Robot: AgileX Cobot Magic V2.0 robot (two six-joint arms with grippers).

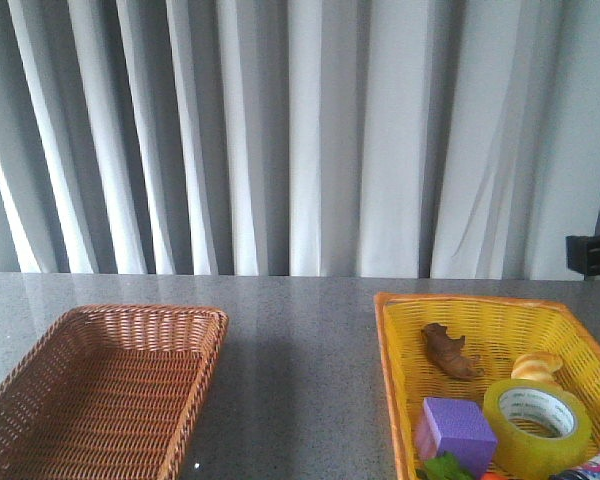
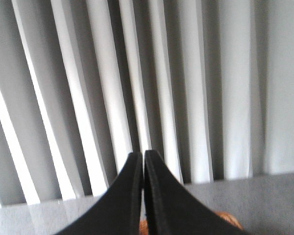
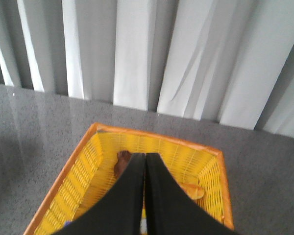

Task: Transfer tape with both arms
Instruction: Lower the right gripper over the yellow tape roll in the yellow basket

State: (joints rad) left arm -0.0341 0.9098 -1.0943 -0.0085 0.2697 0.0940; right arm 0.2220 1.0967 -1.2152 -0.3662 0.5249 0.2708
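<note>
The yellow tape roll (image 1: 538,424) with a white printed core lies in the yellow basket (image 1: 400,345) at the front right, next to a purple cube (image 1: 456,434). In the right wrist view my right gripper (image 3: 145,155) is shut and empty, held above the yellow basket (image 3: 63,188); the tape is hidden behind its fingers. In the left wrist view my left gripper (image 2: 143,153) is shut and empty, pointing toward the curtain above the table. A dark part of the right arm (image 1: 597,250) shows at the front view's right edge.
An empty brown wicker basket (image 1: 195,355) stands at the front left. The yellow basket also holds a brown toy (image 1: 448,352), a bread-like piece (image 1: 536,366) and a green item (image 1: 443,467). White curtains (image 1: 300,130) hang behind the grey table (image 1: 300,340).
</note>
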